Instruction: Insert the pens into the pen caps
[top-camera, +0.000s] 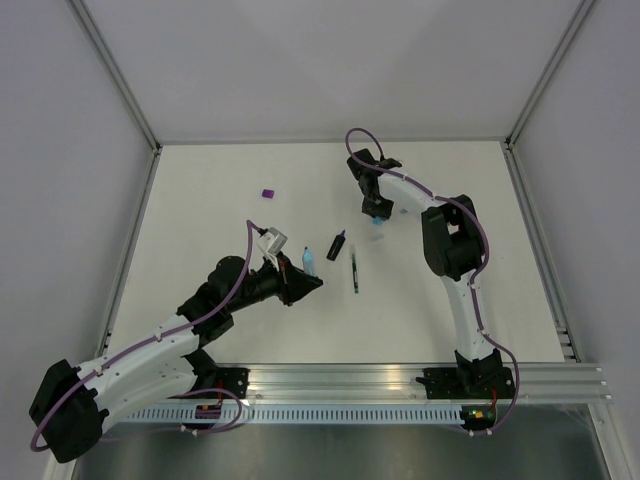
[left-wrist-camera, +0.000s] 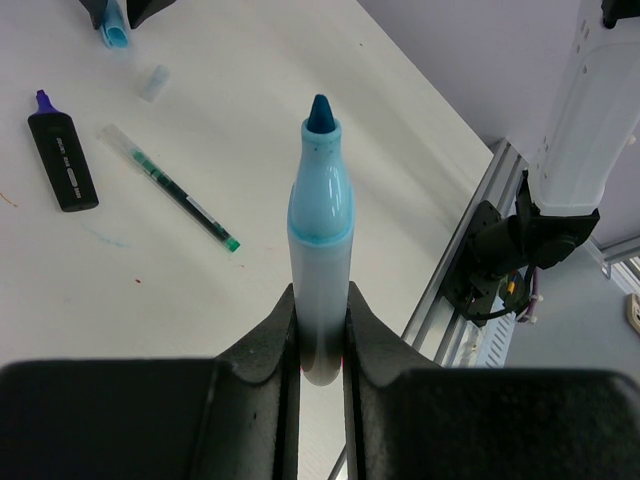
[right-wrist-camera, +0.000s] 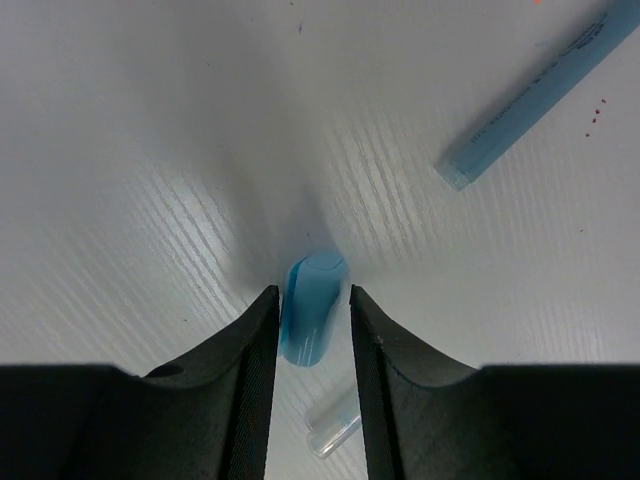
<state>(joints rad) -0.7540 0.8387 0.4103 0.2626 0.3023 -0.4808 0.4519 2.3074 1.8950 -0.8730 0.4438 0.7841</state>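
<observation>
Right wrist view: the light-blue cap (right-wrist-camera: 312, 315) lies on the worktop (right-wrist-camera: 150, 150) squarely between the jaws of your right gripper (right-wrist-camera: 313, 292). Its long axis runs along the gap between them, tilted a touch. The jaws stand narrow, one finger on each side. They are so close that you cannot tell whether the pads press on it or sit just short. Which end is the open mouth, you cannot tell either. A small clear cap (right-wrist-camera: 335, 428) lies just beside it on the wrist side, apart from it, so mind that one.

Now the mate. The light-blue highlighter (left-wrist-camera: 320, 220) is clamped by its lower barrel in your left gripper (left-wrist-camera: 320, 292), with its bare tip sticking out clear of the fingers.

From above, the cap sits a little right of the worktop's middle. The highlighter hangs nearer the middle and closer to the near edge, so the cap lies right of the tip and farther out. The black marker (top-camera: 337, 245) and the thin dark pen (top-camera: 354, 272) lie between them. In the left wrist view the tip does not aim at the cap, which sits off to the upper left of its line.

Your right arm is the one on the cap. My read is that the coming move turns on bringing the cap's mouth round to face that tip, with the two axes in line.
</observation>
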